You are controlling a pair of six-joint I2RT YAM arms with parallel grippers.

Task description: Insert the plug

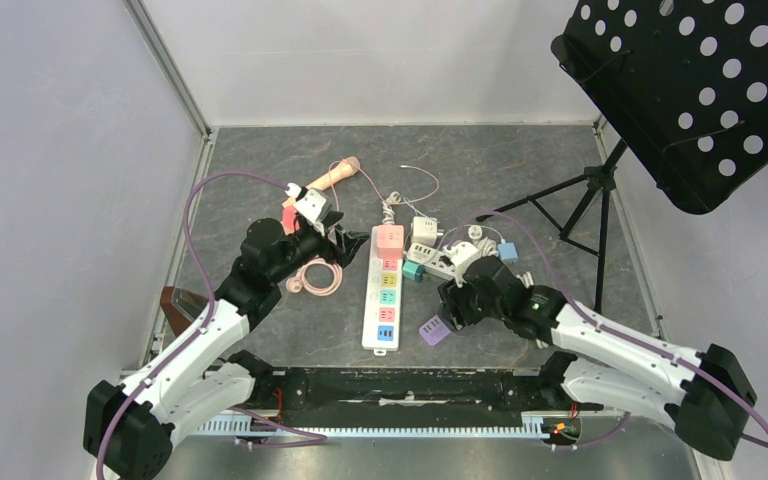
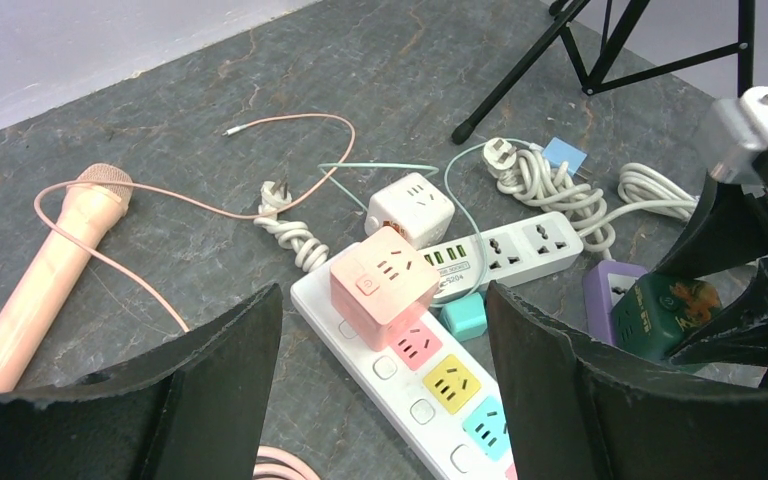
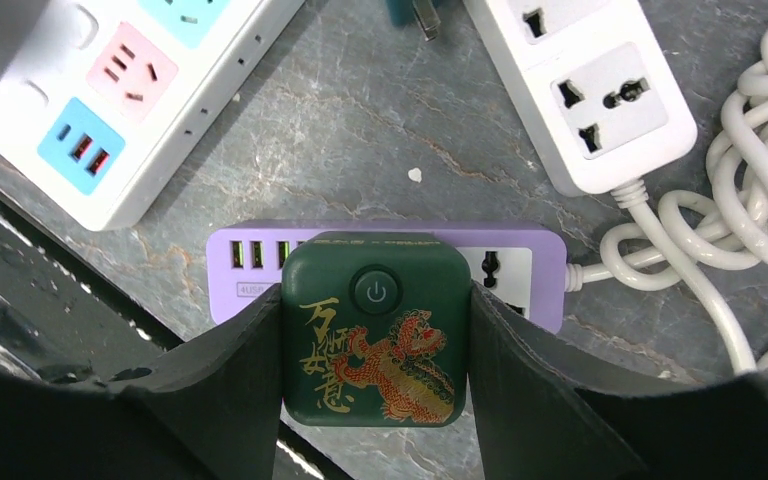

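From above, the right claw (image 1: 452,305) sits low over the purple power strip (image 1: 433,331), which lies loose on the table (image 1: 260,170) near its front edge, just beside the long white power strip (image 1: 385,290). The left claw (image 1: 348,243) hangs to the left of the far end of that white strip, well apart from the purple one. Nothing pins the purple strip, so a downward push will probably slide or tilt it rather than seat the plug.

In the left wrist view, the left claw's fingers (image 2: 560,380) stand wide apart and hold nothing. The pink cube adapter (image 2: 385,285) is seen between them, seated on the white strip. At the right, the green plug (image 2: 660,312) shows in the other claw, right over the purple strip. The left arm is too far off to brace the strip.

In the right wrist view, the right claw is clamped on the green plug's two sides, its power button (image 3: 375,292) facing the camera. The plug covers the middle of the purple strip; only the USB ports (image 3: 255,255) and part of one socket (image 3: 500,270) show. Prongs and target holes are hidden, so their alignment cannot be told. If they are off, pressing could jam the prongs on the strip's face or twist the plug in the pads. The strip's cord (image 3: 600,272), which runs off towards tangled white cable, could also drag it askew.
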